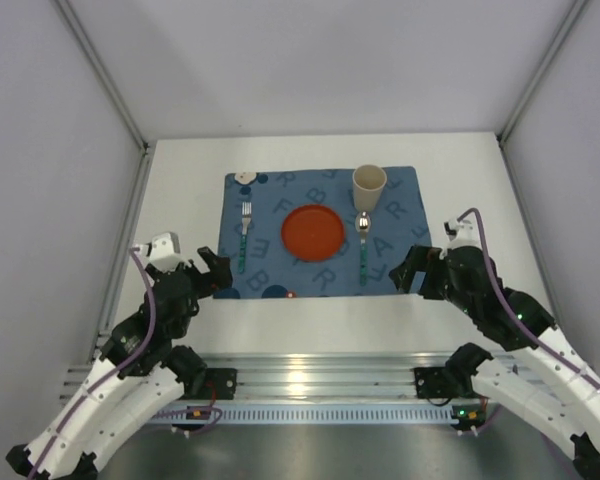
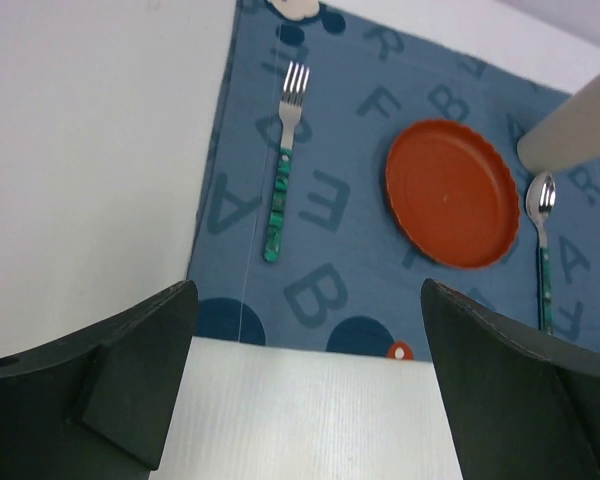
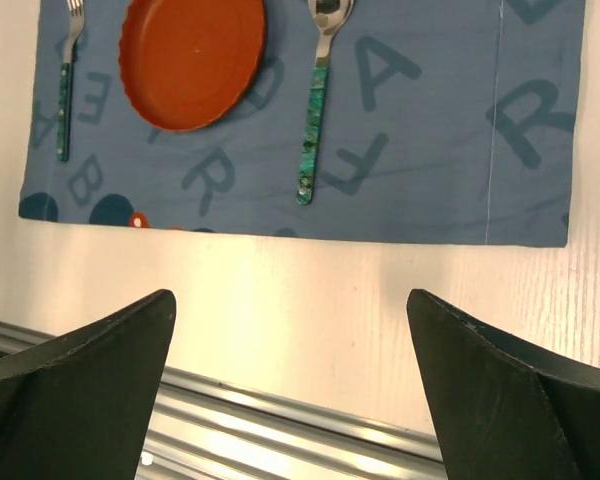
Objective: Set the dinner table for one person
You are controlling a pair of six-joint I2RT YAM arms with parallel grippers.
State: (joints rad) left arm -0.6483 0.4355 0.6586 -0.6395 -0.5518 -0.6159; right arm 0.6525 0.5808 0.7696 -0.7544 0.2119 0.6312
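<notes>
On the white dinner table (image 1: pixel 180 195) lies a blue letter-printed placemat (image 1: pixel 405 195). On the mat an orange plate (image 1: pixel 313 231) sits in the middle, with a green-handled fork (image 1: pixel 245 240) to its left and a matching spoon (image 1: pixel 363 248) to its right. A beige cup (image 1: pixel 369 186) stands upright behind the spoon. My left gripper (image 1: pixel 215 272) hovers open off the mat's near left corner, nothing between its fingers. My right gripper (image 1: pixel 408 270) is open and empty off the near right corner. The left wrist view shows the fork (image 2: pixel 283 170) and plate (image 2: pixel 452 192). The right wrist view shows the spoon (image 3: pixel 315 110).
A ribbed aluminium rail (image 1: pixel 320 380) runs along the table's near edge, by both arm bases. Grey walls close in the left, right and back sides. Bare white tabletop (image 3: pixel 330 290) lies between the mat's near edge and the rail (image 3: pixel 280 420).
</notes>
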